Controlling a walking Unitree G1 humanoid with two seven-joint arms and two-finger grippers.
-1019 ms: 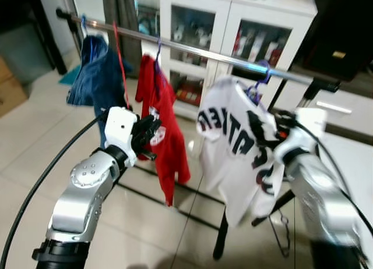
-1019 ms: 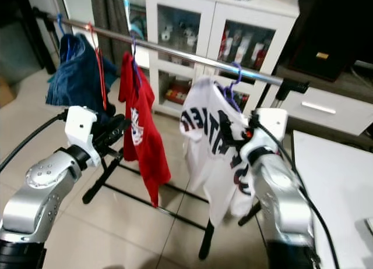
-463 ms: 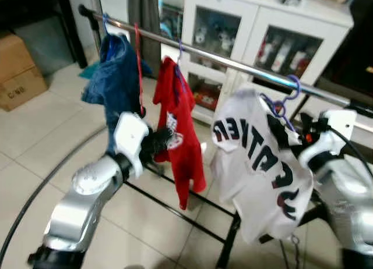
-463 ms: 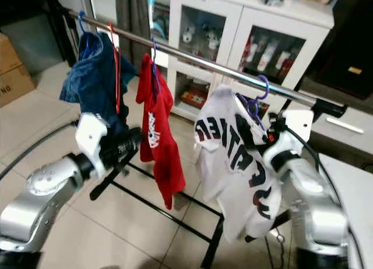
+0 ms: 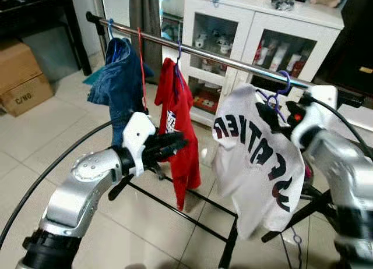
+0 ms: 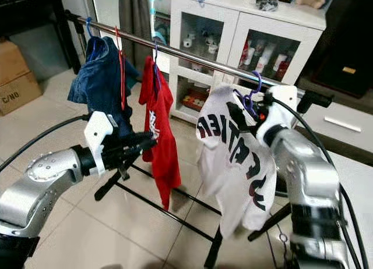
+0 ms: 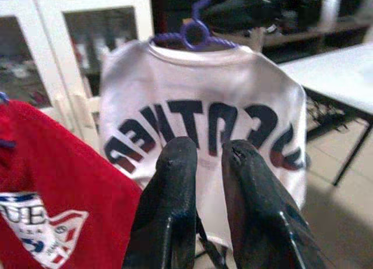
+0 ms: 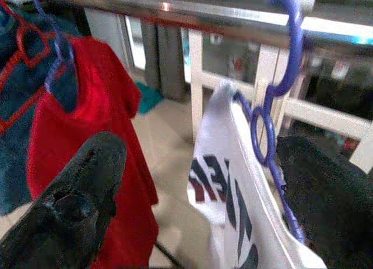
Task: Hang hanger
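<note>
One purple hanger (image 6: 249, 95) carries a white lettered shirt (image 6: 233, 158), its hook over the steel rail (image 6: 192, 56) near the rail's right end. The right gripper (image 8: 192, 205) sits at the hanger's neck, fingers spread wide to either side of the purple wire without clamping it. Further left along the rail hang a red T-shirt (image 6: 160, 123) and a blue denim garment (image 6: 102, 85). The left gripper (image 5: 178, 144) hovers before the red shirt, fingers nearly together and holding nothing. Behind stands a white glass-door cabinet (image 5: 256, 36).
</note>
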